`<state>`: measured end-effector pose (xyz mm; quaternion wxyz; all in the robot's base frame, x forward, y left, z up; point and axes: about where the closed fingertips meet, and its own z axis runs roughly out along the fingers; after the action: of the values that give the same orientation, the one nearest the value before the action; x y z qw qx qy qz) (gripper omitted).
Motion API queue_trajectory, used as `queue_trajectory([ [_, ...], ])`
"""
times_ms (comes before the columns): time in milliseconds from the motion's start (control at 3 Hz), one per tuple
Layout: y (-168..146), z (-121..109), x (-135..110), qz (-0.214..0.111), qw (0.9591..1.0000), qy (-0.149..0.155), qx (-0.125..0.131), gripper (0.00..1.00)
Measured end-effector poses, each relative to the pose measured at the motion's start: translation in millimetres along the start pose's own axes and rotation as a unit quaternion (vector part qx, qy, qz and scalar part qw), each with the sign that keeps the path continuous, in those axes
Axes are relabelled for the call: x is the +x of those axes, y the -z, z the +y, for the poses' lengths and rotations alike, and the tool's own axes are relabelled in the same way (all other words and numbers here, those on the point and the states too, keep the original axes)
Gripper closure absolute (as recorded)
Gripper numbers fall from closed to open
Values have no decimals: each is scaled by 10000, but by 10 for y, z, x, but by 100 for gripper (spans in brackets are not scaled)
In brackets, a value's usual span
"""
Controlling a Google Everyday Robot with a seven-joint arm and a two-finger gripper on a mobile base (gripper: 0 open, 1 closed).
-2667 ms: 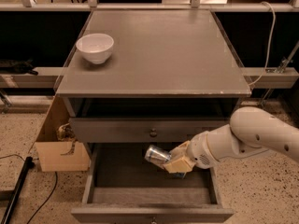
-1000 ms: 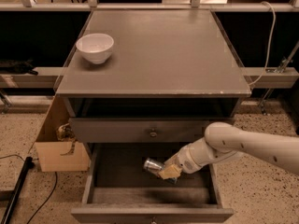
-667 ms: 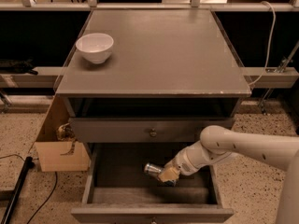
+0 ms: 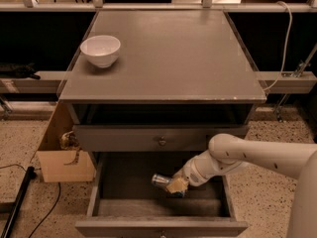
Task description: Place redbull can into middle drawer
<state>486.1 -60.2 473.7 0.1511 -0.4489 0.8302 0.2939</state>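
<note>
The redbull can point(image 4: 160, 181), silver with blue, lies on its side low inside the open middle drawer point(image 4: 124, 185), close to the drawer's grey floor. My gripper point(image 4: 175, 185) reaches in from the right on the white arm point(image 4: 237, 157) and is shut on the can's right end, its tan fingertips point(image 4: 174, 186) clasping it. I cannot tell whether the can touches the floor.
A white bowl point(image 4: 100, 50) stands at the tabletop's back left. Above the open drawer is a shut drawer front with a round knob point(image 4: 161, 141). A cardboard box point(image 4: 62, 155) sits on the floor at the left. A black cable point(image 4: 22, 195) lies beside it.
The arm has lowered the can from mid-height down into the drawer, towards its floor. The gripper has kept its hold. The bowl has not moved.
</note>
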Motion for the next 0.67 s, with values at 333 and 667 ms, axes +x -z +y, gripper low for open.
queue_trajectory([
  [333, -88, -118, 32, 68, 9999, 23, 131, 100],
  [667, -176, -250, 178, 158, 9995, -100, 265, 100],
])
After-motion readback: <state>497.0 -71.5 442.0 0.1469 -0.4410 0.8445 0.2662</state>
